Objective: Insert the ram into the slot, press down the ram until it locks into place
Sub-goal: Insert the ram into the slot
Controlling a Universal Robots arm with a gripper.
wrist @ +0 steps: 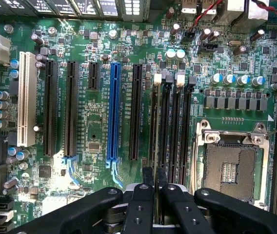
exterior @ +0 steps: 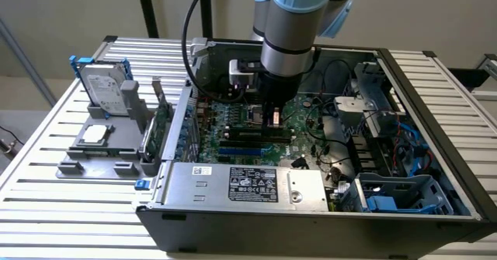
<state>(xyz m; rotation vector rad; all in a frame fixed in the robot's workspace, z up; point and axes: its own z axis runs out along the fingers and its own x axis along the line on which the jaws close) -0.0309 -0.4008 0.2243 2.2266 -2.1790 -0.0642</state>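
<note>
Down in the middle of the exterior view, my arm point(exterior: 289, 39) reaches straight into the open computer case point(exterior: 435, 132), which sits on a slatted metal tabletop point(exterior: 46, 173). My jaws are drawn nearly together. In the wrist view the fingertips point(wrist: 148, 178) pinch the thin top edge of the ram point(wrist: 154, 131), which I see edge-on as a narrow dark-green line. It stands along the slot point(wrist: 158, 80), the memory socket closest to the black expansion sockets. That slot is one of four alike lying side by side, and it has a pale latch at its far end. Whether the ram is pushed fully home I cannot tell.

The exterior view gives the surroundings. At its left, a grey holder point(exterior: 101, 155) on the tabletop carries a hard drive point(exterior: 105, 88) with blue rails and a square processor chip point(exterior: 95, 134). At the lower middle of the frame, a metal power-supply box point(exterior: 303, 190) bears a black label point(exterior: 255, 185) and a small white sticker point(exterior: 200, 170), both too small to read.

The wrist view gives the motherboard point(wrist: 94, 126) close up: a white socket point(wrist: 26, 97), a blue socket point(wrist: 113, 112), and the processor socket point(wrist: 231, 168) in its metal frame just beside the memory sockets. White lettering runs along the sockets, too fine to make out.
</note>
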